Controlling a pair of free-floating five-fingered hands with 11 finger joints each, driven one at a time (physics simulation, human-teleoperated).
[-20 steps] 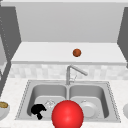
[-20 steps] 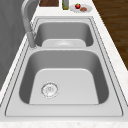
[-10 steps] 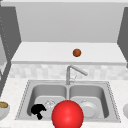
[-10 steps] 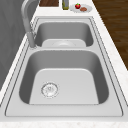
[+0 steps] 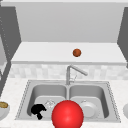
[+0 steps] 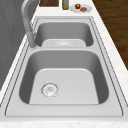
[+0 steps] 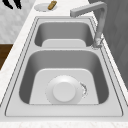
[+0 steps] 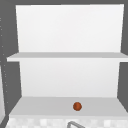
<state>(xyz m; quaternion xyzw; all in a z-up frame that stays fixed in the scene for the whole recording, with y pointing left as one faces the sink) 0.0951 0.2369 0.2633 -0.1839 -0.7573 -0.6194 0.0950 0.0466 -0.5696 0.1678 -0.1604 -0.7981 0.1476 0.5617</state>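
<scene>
My left hand [image 5: 37,110] hangs in the air over the front left corner of the sink [image 5: 25,98], fingers loose and holding nothing. The right side view has its dark fingers [image 7: 13,3] at the far top left, in front of the counter. A big red ball [image 5: 67,115] sits close to the front camera and covers the sink's front rim between the two basins. A white plate [image 5: 89,109] lies upside down in the right basin [image 7: 64,91]. A small orange-brown ball [image 5: 77,52] rests on the lower shelf [image 8: 77,106].
The faucet [image 5: 72,71] stands behind the divider, spout swung right. A plate of food [image 5: 3,107] sits on the left counter [image 7: 47,6]. On the right counter stand a plate with a red fruit [image 6: 80,7], a bottle [image 6: 65,4] and a wooden board [image 6: 48,2].
</scene>
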